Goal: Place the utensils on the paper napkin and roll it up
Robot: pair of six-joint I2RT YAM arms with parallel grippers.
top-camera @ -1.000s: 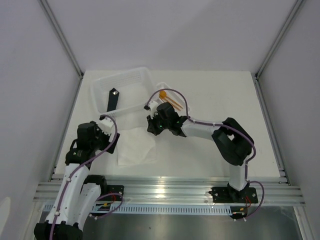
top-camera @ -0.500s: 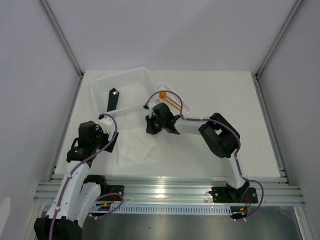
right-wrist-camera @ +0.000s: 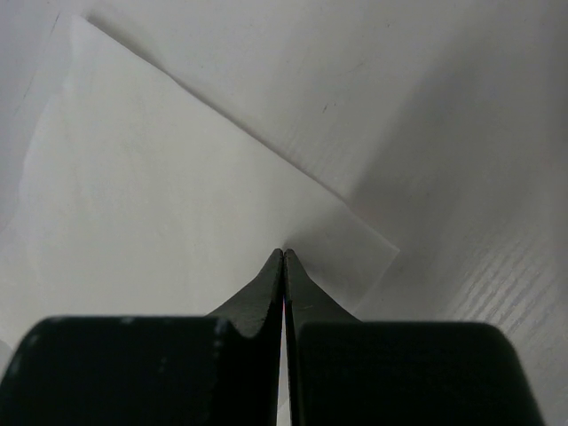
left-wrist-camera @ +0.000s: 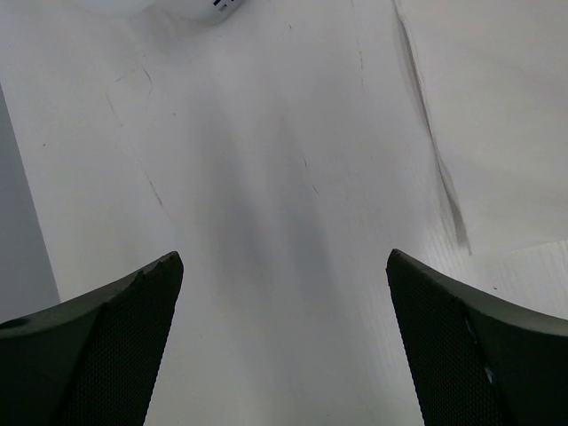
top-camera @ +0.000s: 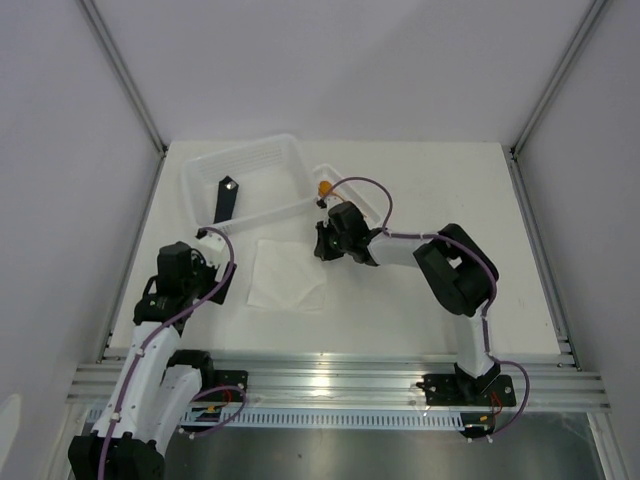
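Thin white paper napkin lies spread flat on the white table, slightly wrinkled, with nothing on it. By my reading the task is in its opening stage: neither the loading nor the rolling is done.

Farthest left, the left gripper hangs low over bare table with its fingers wide apart and nothing between them. The napkin's edge shows at the right of its wrist view, near but not touched. Toward the back of the table a large clear plastic tray holds a black flat bar with a white dot, which is no part of the job.

At the napkin's right side the right gripper has its fingers pressed together, tips down on the paper just inside a corner. Whether a pinch of paper is caught between them cannot be told. It looks like an adjustment of where the sheet lies, not a roll.

Just behind that arm, in a small clear plastic tray, sit the orange plastic utensils. Only a round orange spoon bowl shows; the rest is hidden by the wrist and its cable. They are apart from the napkin. What is left, then, is to fetch each utensil, lay it on the sheet, and roll the sheet round them.
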